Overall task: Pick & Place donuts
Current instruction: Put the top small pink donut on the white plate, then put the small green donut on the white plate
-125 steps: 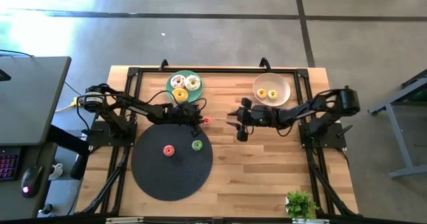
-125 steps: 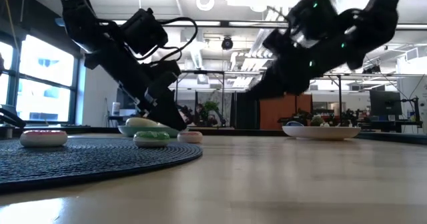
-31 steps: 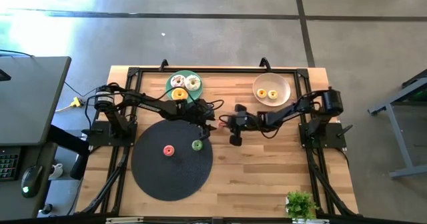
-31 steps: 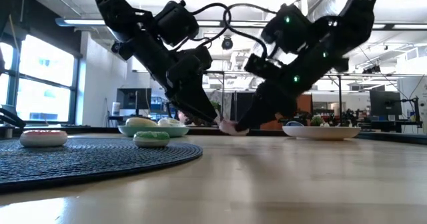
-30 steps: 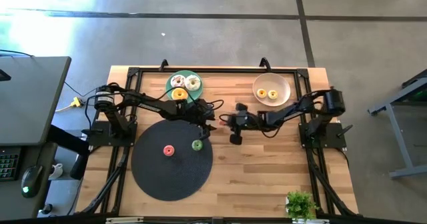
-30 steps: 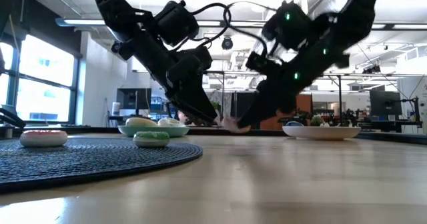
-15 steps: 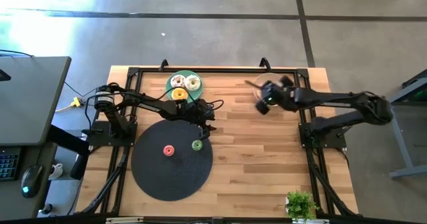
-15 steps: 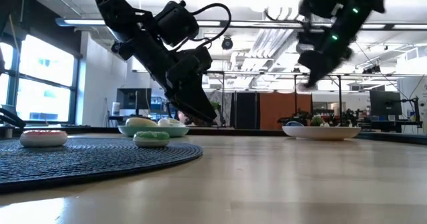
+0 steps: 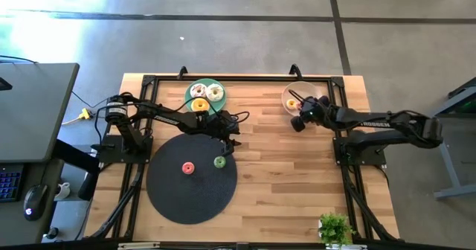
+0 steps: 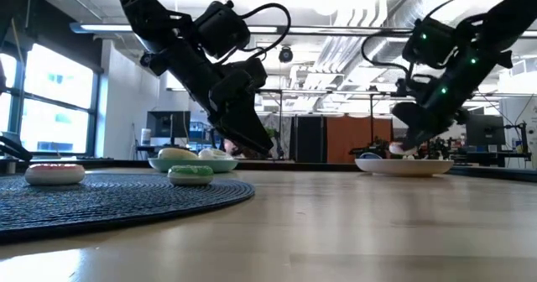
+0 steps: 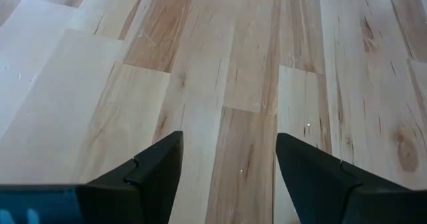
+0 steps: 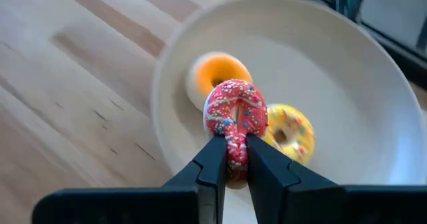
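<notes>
Your left gripper (image 9: 232, 139) hangs spread over bare wood by the black round mat (image 9: 192, 178), while your right gripper (image 12: 231, 159) pinches a small pink sprinkled toy donut (image 12: 235, 121) upright above the beige plate (image 12: 360, 91).

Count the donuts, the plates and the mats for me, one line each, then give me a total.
Donuts: 8, counting the pink donut in the right gripper
Plates: 2
Mat: 1
Total: 11
</notes>
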Motion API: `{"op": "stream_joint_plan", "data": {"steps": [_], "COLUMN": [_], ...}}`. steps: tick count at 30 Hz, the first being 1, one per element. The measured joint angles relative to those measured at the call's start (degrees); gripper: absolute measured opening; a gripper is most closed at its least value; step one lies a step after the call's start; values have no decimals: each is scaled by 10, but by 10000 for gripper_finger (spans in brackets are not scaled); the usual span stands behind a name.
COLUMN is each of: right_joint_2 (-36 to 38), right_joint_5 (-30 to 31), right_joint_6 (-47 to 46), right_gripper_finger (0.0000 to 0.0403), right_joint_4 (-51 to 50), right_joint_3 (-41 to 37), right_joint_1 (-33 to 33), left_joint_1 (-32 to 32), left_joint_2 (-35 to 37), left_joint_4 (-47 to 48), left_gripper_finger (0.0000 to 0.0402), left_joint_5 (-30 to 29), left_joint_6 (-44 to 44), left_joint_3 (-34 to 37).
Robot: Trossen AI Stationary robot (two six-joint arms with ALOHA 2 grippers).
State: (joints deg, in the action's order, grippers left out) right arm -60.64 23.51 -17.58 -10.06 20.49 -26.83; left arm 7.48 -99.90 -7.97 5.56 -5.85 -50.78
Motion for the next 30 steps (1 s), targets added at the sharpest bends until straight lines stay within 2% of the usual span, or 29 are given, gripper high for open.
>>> {"op": "stream_joint_plan", "data": {"steps": [5,9,16,20,24,30], "right_joint_2": [0,0,0,0,0,-1], "right_joint_5": [-12,14,-45,-32,-26,-106], "right_joint_6": [49,65,60,67,76,76], "right_gripper_finger": [55,79,133,158,169,166], "right_joint_4": [-3,-2,-4,-5,-13,-12], "right_joint_3": [-4,-4,-4,-3,26,106], "right_joint_1": [-11,-11,-11,-11,-10,30], "left_joint_1": [0,0,0,0,0,0], "left_joint_2": [0,0,0,0,27,118], "left_joint_4": [0,0,0,1,30,126], "left_gripper_finger": [239,239,239,239,239,239], "left_joint_5": [0,1,3,18,29,18], "left_joint_6": [0,0,0,8,35,46], "left_joint_3": [0,0,0,0,1,1]}}
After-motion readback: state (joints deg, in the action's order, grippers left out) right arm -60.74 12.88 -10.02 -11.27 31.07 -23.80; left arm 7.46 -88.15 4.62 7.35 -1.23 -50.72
